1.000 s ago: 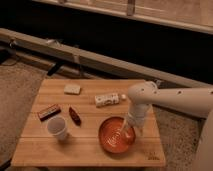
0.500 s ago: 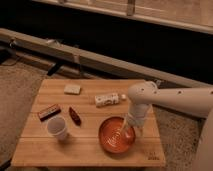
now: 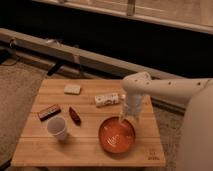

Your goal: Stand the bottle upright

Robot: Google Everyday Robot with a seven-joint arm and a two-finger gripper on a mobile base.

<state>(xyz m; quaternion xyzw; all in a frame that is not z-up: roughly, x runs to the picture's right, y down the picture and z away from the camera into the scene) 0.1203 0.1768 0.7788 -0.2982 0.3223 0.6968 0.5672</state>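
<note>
Gripper (image 3: 124,119) first: it hangs pointing down off the end of the white arm (image 3: 165,88), right over the back rim of the red-orange bowl (image 3: 113,141). Fingers are apart with nothing between them, so it's holding 0 things.

Compared with the frames from half a second and 1 second back, I can spot a difference. The arm has moved back and a bit to the left, the gripper has gone from over the bowl's right side to its back rim, and nothing on the table has shifted.

The bottle (image 3: 106,99) isn't upright yet. It lies on its side on the wooden table (image 3: 90,150), near the gripper but not touching it, a bit toward picture-left and farther back. Its cap end points at the arm's wrist section, and whether the cap actually touches the arm I can't tell.

Moving outward, there's a small dark reddish thing (image 3: 74,115) left of the bowl, then the white cup (image 3: 57,127) standing near the front-left, a dark flat bar (image 3: 48,111) just behind the cup, and a pale block (image 3: 72,89) near the back edge, well apart from the gripper.
</note>
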